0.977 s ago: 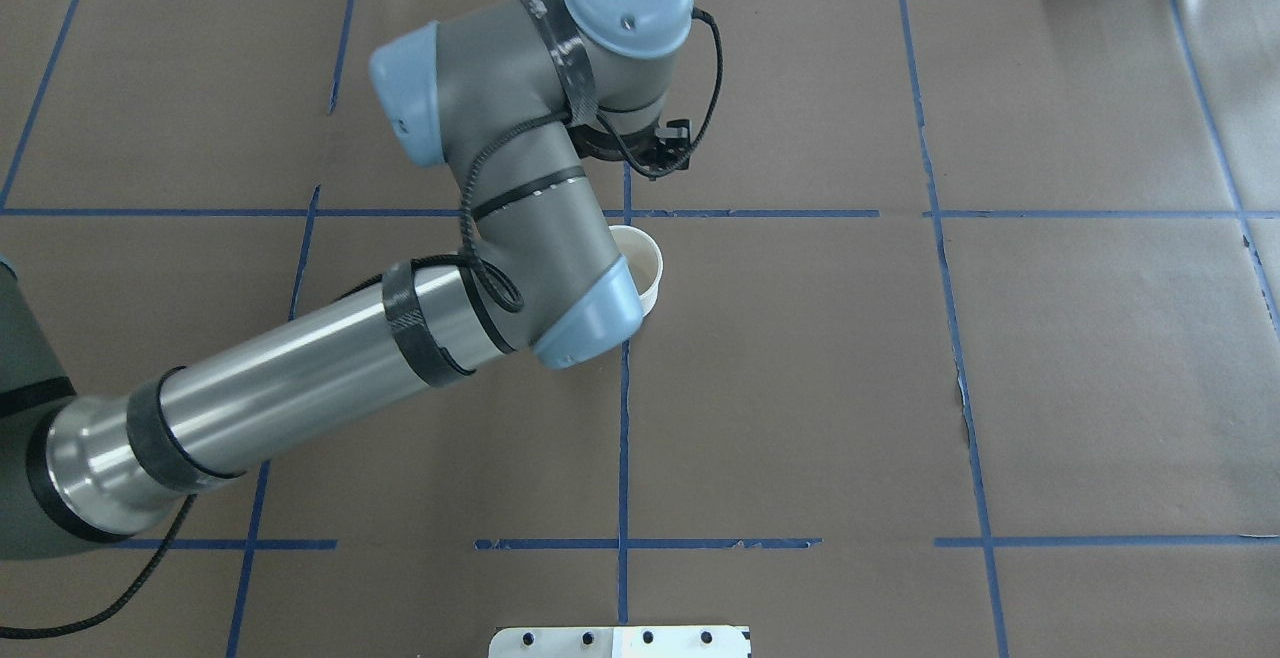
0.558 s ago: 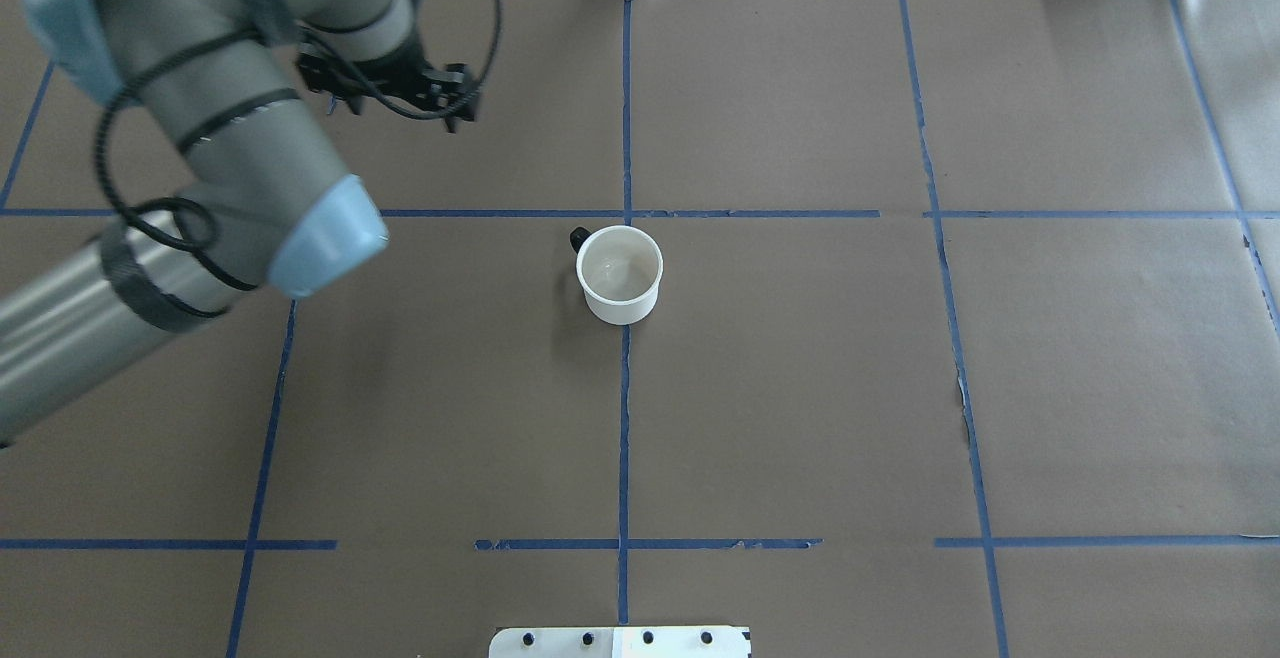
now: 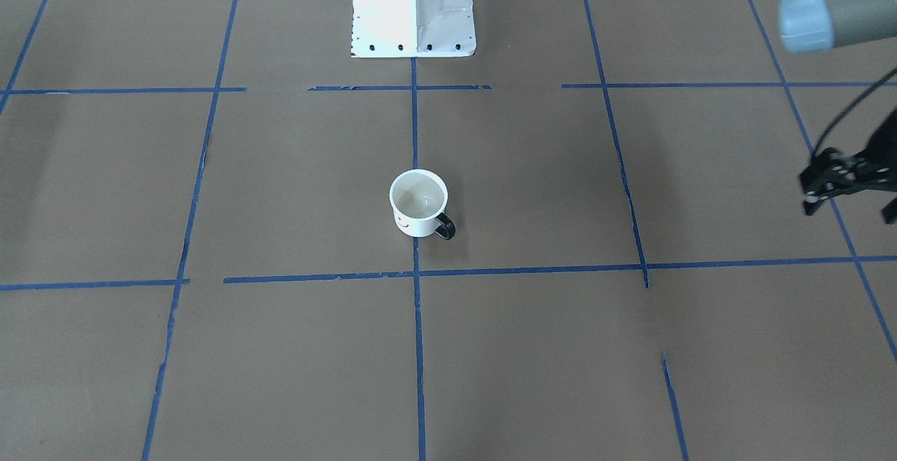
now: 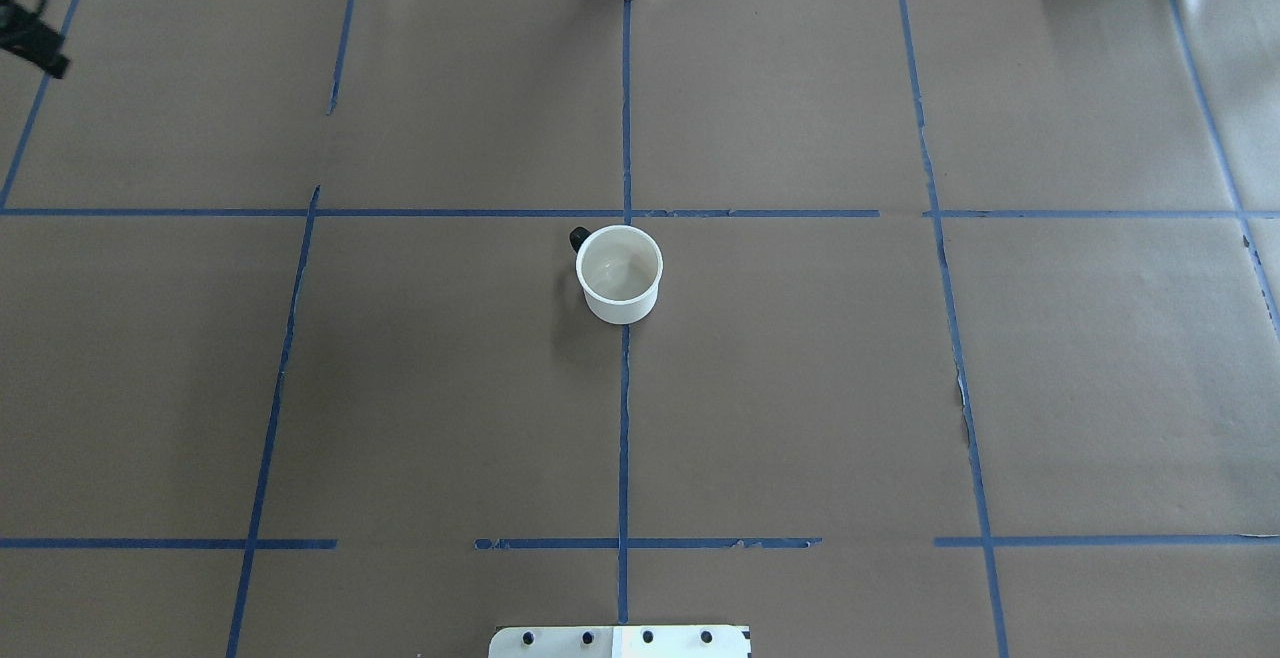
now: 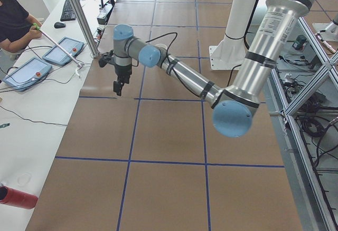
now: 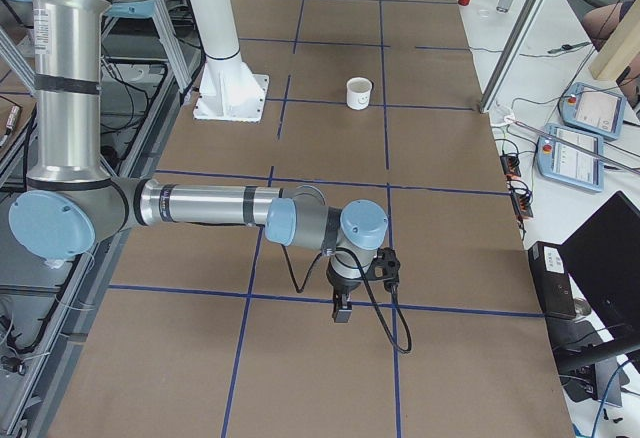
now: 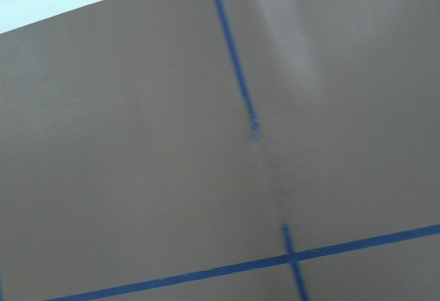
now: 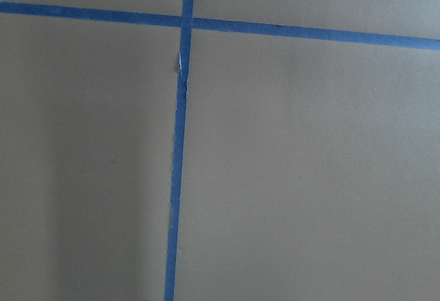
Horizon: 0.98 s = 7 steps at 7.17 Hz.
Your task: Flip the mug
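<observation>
Overhead exterior view shows the mug (image 4: 620,275) standing upright, mouth up, near the middle of the table (image 4: 800,388), which is covered in brown paper marked with blue tape (image 4: 450,213). The mug sits on the tape line that runs toward the robot, just on the robot's side of a crossing. Its black handle (image 4: 579,236) points away from the robot and to its left. From the front-facing camera, part of a black face mark shows low on the white side. The left gripper (image 5: 118,88) hangs pointing down over the far left part of the table, well apart from the mug. I see nothing in its grasp, but I cannot tell how wide its fingers stand. The right gripper (image 6: 341,312) hangs over the table toward the robot's right end, also well apart from the mug. It is seen only from the side, so its opening cannot be told either. Both wrist cameras show just paper and tape.
</observation>
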Each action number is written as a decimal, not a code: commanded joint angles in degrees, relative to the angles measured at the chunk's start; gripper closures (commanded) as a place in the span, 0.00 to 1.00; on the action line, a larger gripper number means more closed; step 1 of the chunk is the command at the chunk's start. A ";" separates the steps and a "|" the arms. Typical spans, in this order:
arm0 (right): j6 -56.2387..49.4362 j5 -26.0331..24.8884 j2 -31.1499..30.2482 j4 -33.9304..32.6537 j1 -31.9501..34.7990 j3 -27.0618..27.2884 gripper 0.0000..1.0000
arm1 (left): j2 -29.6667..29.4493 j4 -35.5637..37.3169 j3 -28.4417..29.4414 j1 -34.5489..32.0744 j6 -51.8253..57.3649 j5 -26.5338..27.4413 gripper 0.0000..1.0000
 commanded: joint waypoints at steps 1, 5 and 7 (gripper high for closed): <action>0.00 0.00 0.00 0.00 0.00 0.00 0.00 | 19.34 -12.06 3.94 -15.99 17.39 -5.70 0.00; 0.00 0.00 0.00 0.00 0.00 0.00 0.00 | 19.42 -2.98 5.81 -19.75 17.29 -5.96 0.00; 0.00 0.00 0.00 0.00 0.00 0.00 0.00 | 17.68 -3.06 4.76 -18.61 16.07 -6.92 0.00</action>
